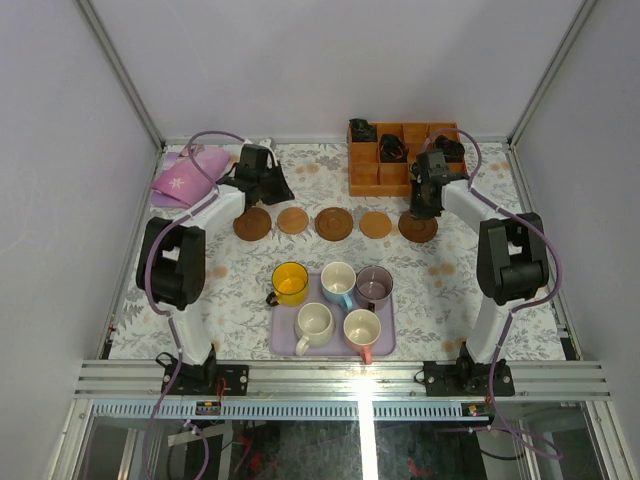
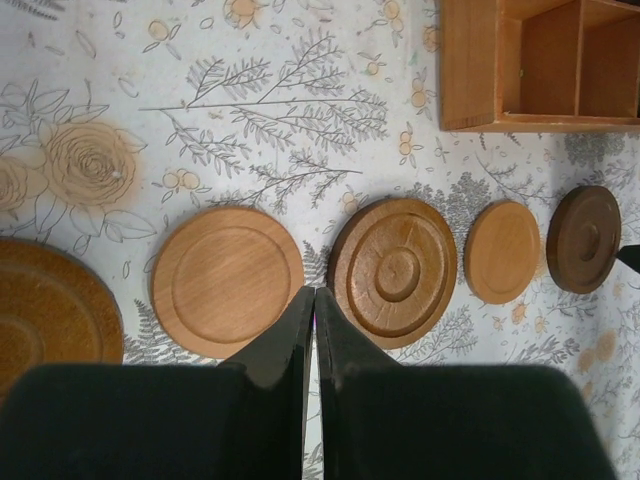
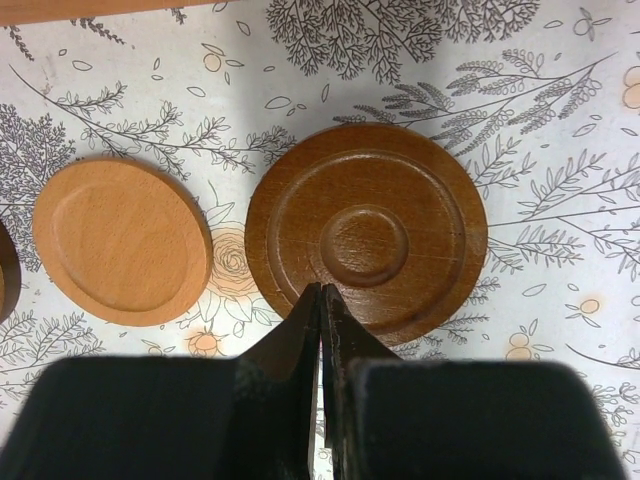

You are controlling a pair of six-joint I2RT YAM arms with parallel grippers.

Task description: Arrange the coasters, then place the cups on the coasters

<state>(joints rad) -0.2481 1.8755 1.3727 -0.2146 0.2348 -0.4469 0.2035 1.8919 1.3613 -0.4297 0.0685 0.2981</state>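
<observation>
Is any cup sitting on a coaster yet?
No, all five cups stand together at the lavender tray, away from the row of coasters, none of which has a cup on it.

Three dark coasters [image 1: 252, 224] [image 1: 334, 223] [image 1: 421, 233] and two tan coasters [image 1: 293, 220] [image 1: 376, 224], five in all on the tabletop [image 1: 230, 300]; one yellow cup [image 1: 290, 283], one light blue cup [image 1: 338, 282], one greyish-purple cup [image 1: 374, 287], one cream-white cup [image 1: 314, 325], one pink cup [image 1: 362, 330], five in all; one lavender tray [image 1: 332, 350]; one compartment box [image 1: 365, 178]; one pink cloth [image 1: 183, 180]; two arms, a left arm [image 1: 175, 265] and a right arm [image 1: 510, 260]; one left hand [image 2: 312, 295], one right hand [image 3: 320, 290].
</observation>
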